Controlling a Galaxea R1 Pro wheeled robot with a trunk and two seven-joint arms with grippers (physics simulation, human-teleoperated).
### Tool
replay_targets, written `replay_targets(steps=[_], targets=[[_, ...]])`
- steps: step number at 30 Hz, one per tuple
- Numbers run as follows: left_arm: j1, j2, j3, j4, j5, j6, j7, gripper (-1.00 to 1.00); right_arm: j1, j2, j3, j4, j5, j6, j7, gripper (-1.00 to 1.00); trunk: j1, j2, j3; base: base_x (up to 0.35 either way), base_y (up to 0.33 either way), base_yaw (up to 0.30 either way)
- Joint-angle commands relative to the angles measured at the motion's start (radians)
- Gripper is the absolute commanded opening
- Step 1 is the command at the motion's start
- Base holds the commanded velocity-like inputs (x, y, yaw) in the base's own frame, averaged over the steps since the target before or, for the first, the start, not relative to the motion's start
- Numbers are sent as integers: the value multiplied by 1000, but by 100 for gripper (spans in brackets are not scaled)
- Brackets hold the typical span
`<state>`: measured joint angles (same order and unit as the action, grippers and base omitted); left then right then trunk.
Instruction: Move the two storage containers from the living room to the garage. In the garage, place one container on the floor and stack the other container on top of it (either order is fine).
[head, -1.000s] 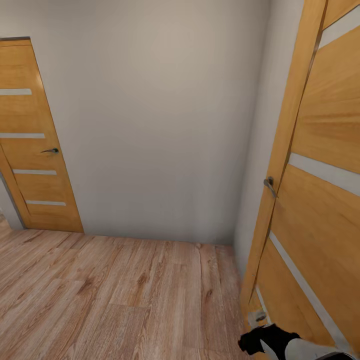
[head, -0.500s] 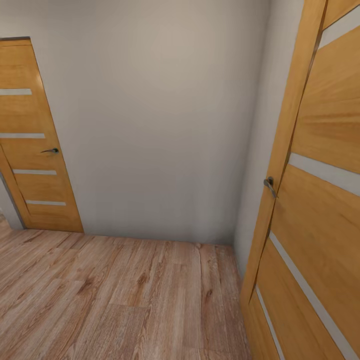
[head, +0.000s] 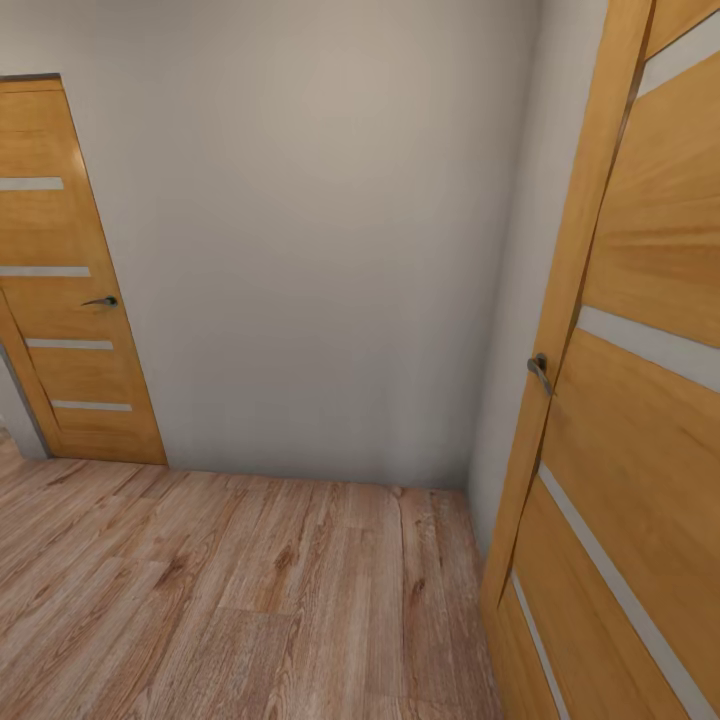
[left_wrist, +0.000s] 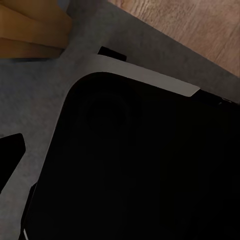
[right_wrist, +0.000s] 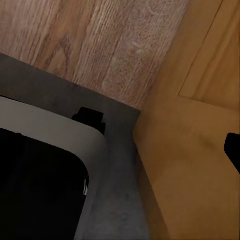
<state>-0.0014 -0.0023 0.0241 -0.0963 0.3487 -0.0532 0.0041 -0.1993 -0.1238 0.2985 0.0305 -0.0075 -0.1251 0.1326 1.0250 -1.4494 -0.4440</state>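
Light wood plank flooring (head: 230, 590) runs to a plain grey-white wall (head: 320, 230). 1 closed oak door (head: 60, 290) with pale stripes and a lever handle (head: 102, 300) sits at the left edge; another door (head: 620, 400) fills the right side, close by. Wrist views show the robot's dark base (left_wrist: 145, 170) against planks and door wood; how far either gripper is open cannot be told.

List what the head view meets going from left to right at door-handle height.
Closed wooden door with its lever handle → plain grey wall → lever handle of the second door → near wooden door standing at the right.
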Motion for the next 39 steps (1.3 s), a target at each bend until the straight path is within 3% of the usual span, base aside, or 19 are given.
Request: replay_targets(steps=[1,8,39], targets=[[0,0,2,0,3,-2,0,100,-1,0,2,3,-1,-7,3,100,0,-1,-1,0,0,0],[0,1,1,7,4,-1,0,100,0,0,3,3,0,-8,3,100,0,-1,-1,155,0,0],[0,4,0,9,4,3,0,100,0,0,4,3,7,-11,4,100,0,-1,-1,319,0,0]])
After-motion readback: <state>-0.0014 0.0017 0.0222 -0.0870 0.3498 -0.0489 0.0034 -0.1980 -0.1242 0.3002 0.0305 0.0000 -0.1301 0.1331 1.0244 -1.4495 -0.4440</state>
